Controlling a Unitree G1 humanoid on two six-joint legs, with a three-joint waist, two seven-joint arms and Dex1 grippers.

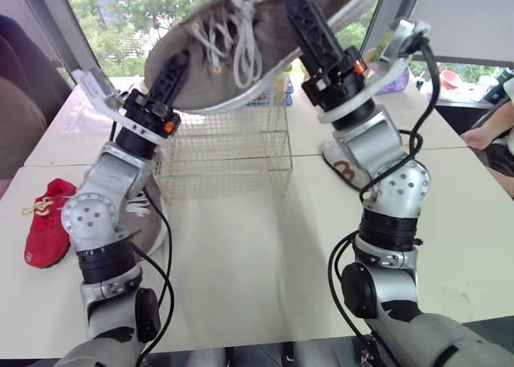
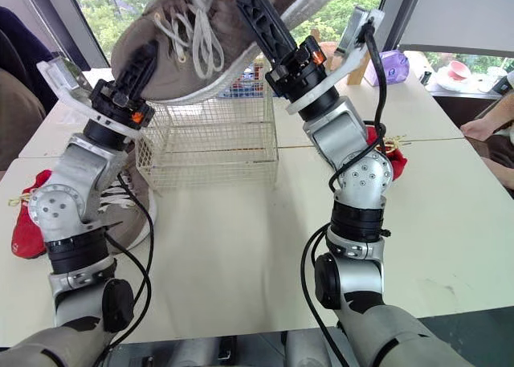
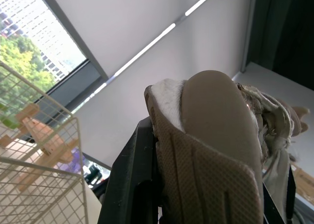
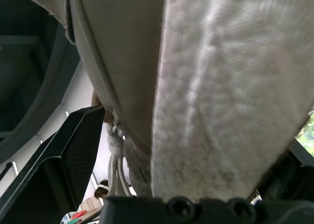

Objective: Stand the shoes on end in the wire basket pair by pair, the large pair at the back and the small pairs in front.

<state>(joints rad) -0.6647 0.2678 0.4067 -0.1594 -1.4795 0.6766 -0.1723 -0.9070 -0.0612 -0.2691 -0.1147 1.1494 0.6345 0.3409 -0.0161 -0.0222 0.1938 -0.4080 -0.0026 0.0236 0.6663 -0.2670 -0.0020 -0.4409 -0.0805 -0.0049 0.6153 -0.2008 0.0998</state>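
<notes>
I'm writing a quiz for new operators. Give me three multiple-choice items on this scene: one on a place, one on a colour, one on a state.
1. Where is the grey shoe? A raised above the basket; B on the floor; C on a chair.
2. What colour is the small shoe on the table at the robot's left? A blue; B green; C red.
3. How is the grey shoe held? A by one gripper; B by both grippers; C not at all.
Key: A, it hangs over the basket's rim; C, it is plainly red; A, only the left gripper clamps it.
</notes>
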